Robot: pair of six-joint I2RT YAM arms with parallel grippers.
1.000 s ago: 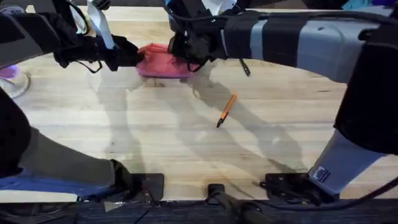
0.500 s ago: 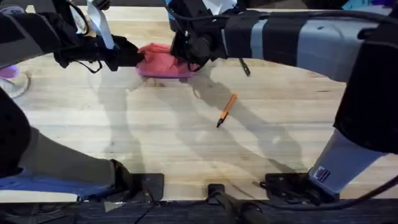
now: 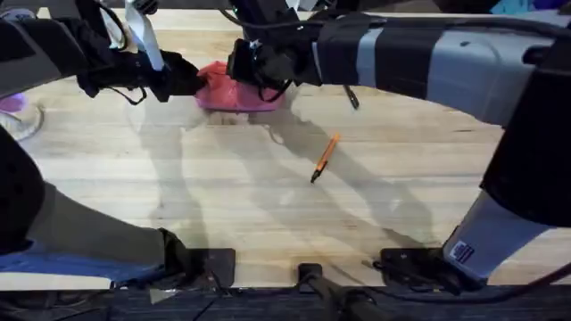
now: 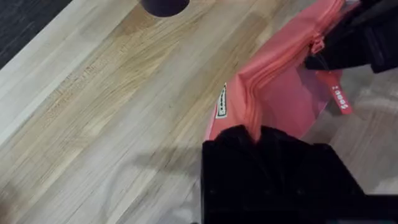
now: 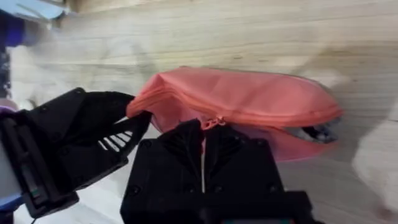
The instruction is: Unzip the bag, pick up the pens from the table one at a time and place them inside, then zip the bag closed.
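Now the right gripper (image 5: pixel 208 127) is closed on the zipper pull (image 5: pixel 214 122) of the bag (image 5: pixel 249 99), about the middle of its top edge; the right wrist view shows this contact clearly, while from overhead the black fingers cover it. The left gripper (image 4: pixel 255 134) is clamped on one end of the bag, where the zipper seam begins, and the left wrist view also shows a small white label (image 4: pixel 221 101) just beside that end. In the overhead view the bag lies at the far side of the table (image 3: pixel 223 196), between the two grippers. The orange pen (image 3: pixel 325 157) lies well apart from the bag, nearer the middle, and a black pen (image 3: pixel 351 96) lies beside the right arm.
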